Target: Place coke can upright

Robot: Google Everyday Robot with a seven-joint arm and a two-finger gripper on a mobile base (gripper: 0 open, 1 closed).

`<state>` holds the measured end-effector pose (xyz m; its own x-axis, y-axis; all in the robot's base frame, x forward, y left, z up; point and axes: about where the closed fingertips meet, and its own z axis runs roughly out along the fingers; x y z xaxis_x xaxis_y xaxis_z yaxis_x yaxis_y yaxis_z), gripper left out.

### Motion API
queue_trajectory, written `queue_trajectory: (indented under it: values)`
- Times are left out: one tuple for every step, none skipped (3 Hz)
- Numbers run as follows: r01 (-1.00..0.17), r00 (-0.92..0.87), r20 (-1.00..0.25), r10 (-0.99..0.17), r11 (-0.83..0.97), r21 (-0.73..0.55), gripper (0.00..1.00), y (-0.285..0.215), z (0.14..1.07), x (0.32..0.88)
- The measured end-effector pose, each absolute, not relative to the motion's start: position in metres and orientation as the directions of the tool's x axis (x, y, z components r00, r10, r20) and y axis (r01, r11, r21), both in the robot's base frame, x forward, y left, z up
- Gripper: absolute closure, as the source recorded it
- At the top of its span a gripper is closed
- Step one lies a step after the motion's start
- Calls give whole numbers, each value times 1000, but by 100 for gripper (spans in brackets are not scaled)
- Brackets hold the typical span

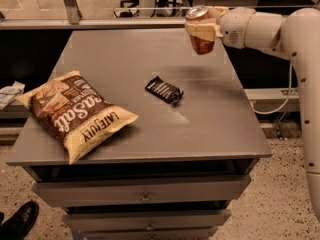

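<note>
Above far right edge of table, hand clamps coke can mid-body, roughly upright, off surface. Can likely light, thin-walled, slick, dentable; mid-height side hold suits, gentle squeeze.

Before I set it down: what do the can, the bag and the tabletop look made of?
The can looks metal: silver top, glossy red body; the gripper clamps it above the table, far right corner. The bag looks like plastic film: creased, slight sheen. The table top is smooth matte grey, laminate or painted metal; can't tell which.
</note>
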<state>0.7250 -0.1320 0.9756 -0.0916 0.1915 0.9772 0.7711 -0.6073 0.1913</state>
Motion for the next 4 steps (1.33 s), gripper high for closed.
queue_trajectory:
  values:
    - [769, -195, 949, 249, -561, 306, 100, -146, 961, 720]
    - [762, -229, 946, 231, -562, 322, 100, -158, 945, 722]
    - [758, -197, 966, 165, -600, 257, 100, -167, 929, 726]
    - [756, -164, 978, 127, -621, 208, 100, -168, 922, 727]
